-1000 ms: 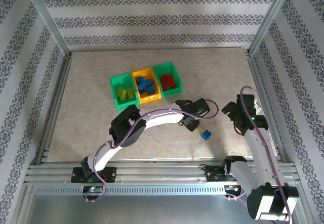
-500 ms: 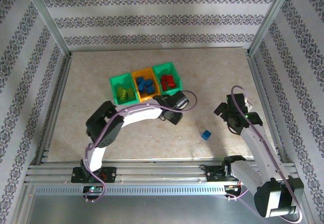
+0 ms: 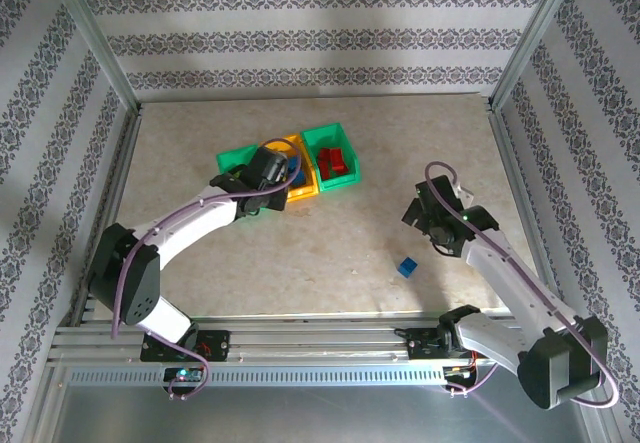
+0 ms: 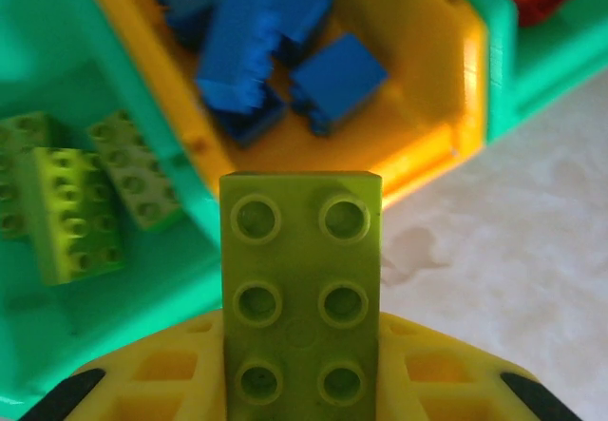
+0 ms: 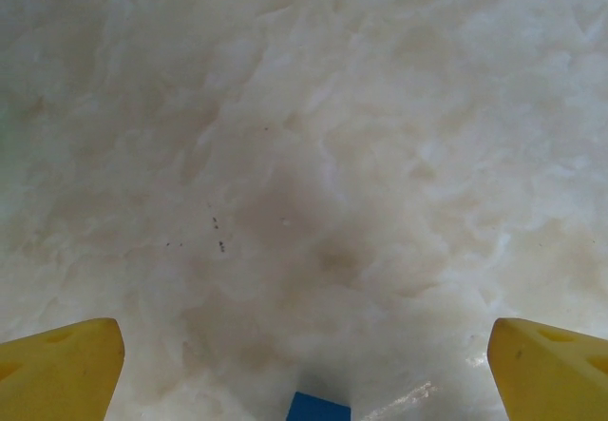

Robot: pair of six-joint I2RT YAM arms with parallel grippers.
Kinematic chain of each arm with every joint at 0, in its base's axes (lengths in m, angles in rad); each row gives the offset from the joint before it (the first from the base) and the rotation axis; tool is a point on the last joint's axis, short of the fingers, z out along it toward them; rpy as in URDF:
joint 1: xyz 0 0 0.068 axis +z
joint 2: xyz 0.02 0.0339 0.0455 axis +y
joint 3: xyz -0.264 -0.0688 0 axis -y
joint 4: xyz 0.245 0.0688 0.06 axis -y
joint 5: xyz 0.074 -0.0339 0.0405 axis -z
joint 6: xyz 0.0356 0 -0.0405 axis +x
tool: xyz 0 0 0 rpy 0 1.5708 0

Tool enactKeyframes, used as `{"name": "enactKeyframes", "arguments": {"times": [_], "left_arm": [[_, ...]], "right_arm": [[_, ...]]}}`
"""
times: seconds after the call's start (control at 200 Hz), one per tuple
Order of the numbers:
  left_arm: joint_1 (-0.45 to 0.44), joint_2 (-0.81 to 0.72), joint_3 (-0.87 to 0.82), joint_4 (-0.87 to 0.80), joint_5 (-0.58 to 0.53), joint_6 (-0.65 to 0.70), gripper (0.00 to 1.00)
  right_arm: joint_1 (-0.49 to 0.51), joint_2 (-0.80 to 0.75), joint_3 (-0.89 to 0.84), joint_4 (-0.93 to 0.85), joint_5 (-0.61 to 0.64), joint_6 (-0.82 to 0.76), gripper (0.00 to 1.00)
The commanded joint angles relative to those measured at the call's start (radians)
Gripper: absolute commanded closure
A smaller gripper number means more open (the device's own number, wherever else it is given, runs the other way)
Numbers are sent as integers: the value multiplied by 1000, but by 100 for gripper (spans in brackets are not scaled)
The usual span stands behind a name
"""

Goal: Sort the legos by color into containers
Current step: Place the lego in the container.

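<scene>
Left wrist: left gripper (image 4: 302, 378) clamps a yellow-green lego (image 4: 301, 288), long axis pointing binward, matching green bin (image 4: 66, 335) ahead-left (right gripper (image 5: 304, 354) gapes empty near blue lego (image 5: 318, 408)).

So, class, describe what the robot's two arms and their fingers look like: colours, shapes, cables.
The left arm and right arm have smooth white rounded links joined by bulky black joints, with a thin purple cable looping along each. The fingers are bright yellow plastic, wedge-shaped at the tips.

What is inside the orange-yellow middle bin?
Blue legos, several, piled together. The left gripper and its held yellow-green lego cover part of the bin, so more could hide there.
</scene>
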Motion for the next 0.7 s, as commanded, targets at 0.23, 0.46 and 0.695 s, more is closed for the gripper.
{"name": "enactKeyframes", "arguments": {"times": [0.23,0.46,0.695], "left_arm": [[187,41,57,2,-29,-26,80],[259,150,139,17,2,-35,76],[271,271,231,-10,-7,-40,76]], "right_arm": [[136,87,83,-62,79,7,2],[177,114,107,-98,87,8,2],[207,119,91,-165,96,34,2]]}}
